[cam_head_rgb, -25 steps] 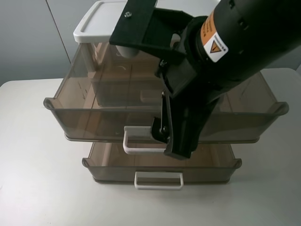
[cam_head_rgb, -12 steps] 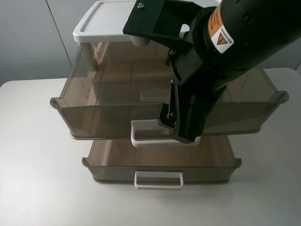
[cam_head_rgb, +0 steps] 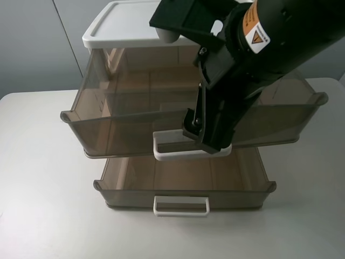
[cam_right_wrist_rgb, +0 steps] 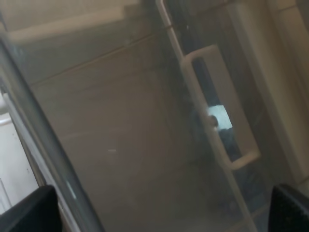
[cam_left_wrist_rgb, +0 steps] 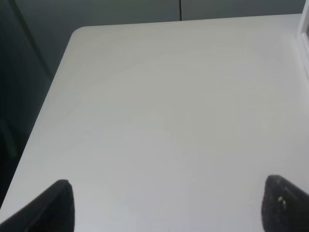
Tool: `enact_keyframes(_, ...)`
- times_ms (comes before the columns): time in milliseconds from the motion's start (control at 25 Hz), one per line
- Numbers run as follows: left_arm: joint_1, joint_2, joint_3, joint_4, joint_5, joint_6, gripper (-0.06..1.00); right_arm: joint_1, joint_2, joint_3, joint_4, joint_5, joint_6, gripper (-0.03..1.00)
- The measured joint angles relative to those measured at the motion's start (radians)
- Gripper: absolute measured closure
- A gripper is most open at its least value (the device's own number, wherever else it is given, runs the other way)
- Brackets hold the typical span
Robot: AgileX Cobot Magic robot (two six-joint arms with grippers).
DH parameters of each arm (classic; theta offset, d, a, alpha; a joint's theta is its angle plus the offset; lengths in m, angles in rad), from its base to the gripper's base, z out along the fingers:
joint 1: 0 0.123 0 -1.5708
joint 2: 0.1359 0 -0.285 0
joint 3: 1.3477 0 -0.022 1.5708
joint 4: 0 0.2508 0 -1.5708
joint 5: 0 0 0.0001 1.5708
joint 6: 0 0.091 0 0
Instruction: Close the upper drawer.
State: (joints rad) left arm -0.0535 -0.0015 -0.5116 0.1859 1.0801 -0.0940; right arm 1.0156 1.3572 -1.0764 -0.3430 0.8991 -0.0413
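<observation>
Right tool [cam_head_rgb: 209, 141] hides right part of handle [cam_head_rgb: 170, 156], upper drawer [cam_head_rgb: 118, 129] front.

Right gripper [cam_head_rgb: 207, 135] points down — jaws partly open, left gripper's jaws likewise.

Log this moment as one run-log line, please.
upper drawer: open, skewed | right gripper: open, at front by handle | left gripper: open, above table
</observation>
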Motion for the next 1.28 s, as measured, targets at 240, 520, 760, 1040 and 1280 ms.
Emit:
enact_keyframes(240,0.000,0.000,0.000,0.000,0.000,0.000,0.20,-0.016,0.022,-0.016,0.025,-0.110,-0.005,0.32)
enact_keyframes(520,0.000,0.000,0.000,0.000,0.000,0.000,0.20,-0.016,0.033,-0.019,0.045,-0.148,-0.021,0.32)
enact_keyframes(760,0.000,0.000,0.000,0.000,0.000,0.000,0.20,-0.016,0.033,-0.055,0.070,-0.088,-0.036,0.32)
enact_keyframes(1040,0.000,0.000,0.000,0.000,0.000,0.000,0.20,0.010,-0.014,-0.134,0.067,0.009,-0.050,0.32)
enact_keyframes(1280,0.000,0.000,0.000,0.000,0.000,0.000,0.20,0.096,-0.054,-0.160,0.109,0.084,-0.071,0.33)
